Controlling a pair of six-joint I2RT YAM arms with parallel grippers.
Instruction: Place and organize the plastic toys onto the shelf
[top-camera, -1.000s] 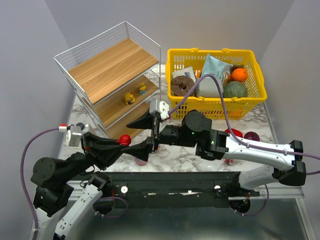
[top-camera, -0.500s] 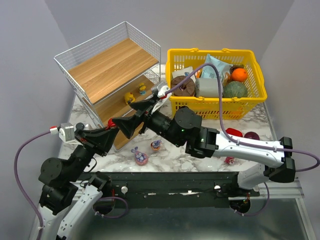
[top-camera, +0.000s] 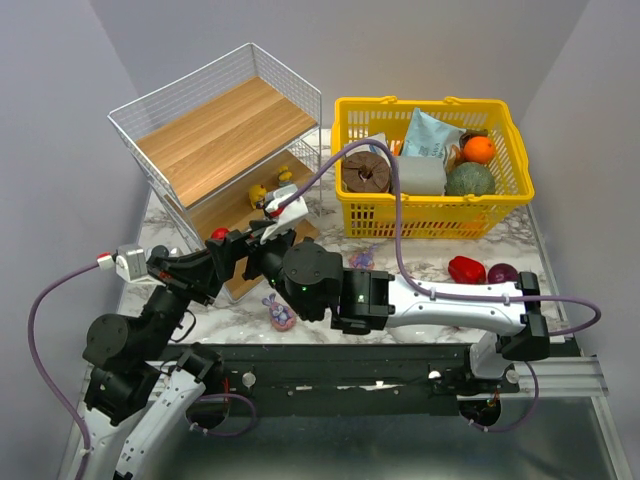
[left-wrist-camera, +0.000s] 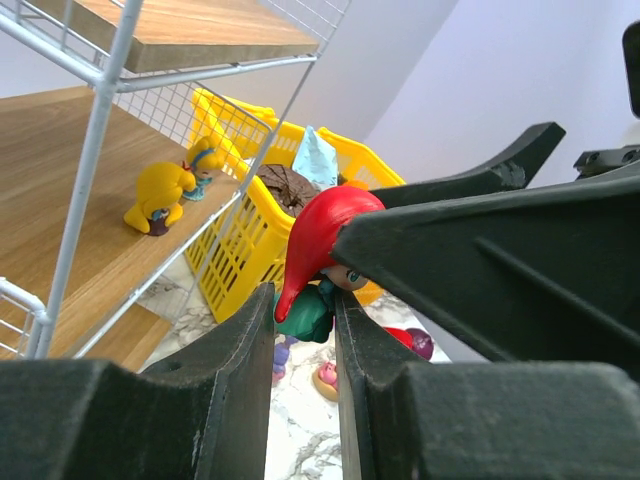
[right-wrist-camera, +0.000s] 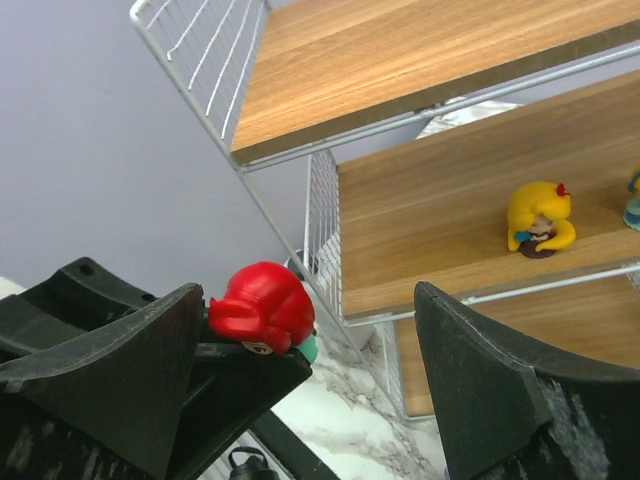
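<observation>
My left gripper (left-wrist-camera: 303, 300) is shut on a small plastic toy (left-wrist-camera: 322, 255) with red hair and a green body. In the top view it holds this toy (top-camera: 220, 234) beside the front left corner of the shelf (top-camera: 225, 125). My right gripper (right-wrist-camera: 310, 292) stands open, its wide jaws on either side of the red toy (right-wrist-camera: 262, 305) without touching it. Two yellow toys (top-camera: 259, 193) (left-wrist-camera: 160, 197) stand on the shelf's middle board (right-wrist-camera: 450, 200). A purple toy (top-camera: 279, 313) and another small one (top-camera: 360, 258) lie on the marble table.
A yellow basket (top-camera: 430, 215) full of groceries stands right of the shelf. A red pepper (top-camera: 466, 270) and a dark purple ball (top-camera: 503, 273) lie on the table at the right. The two arms cross closely in front of the shelf.
Both grippers have moved left toward the shelf's front left corner. The left one still holds the red toy; the right one's open jaws now straddle it.
</observation>
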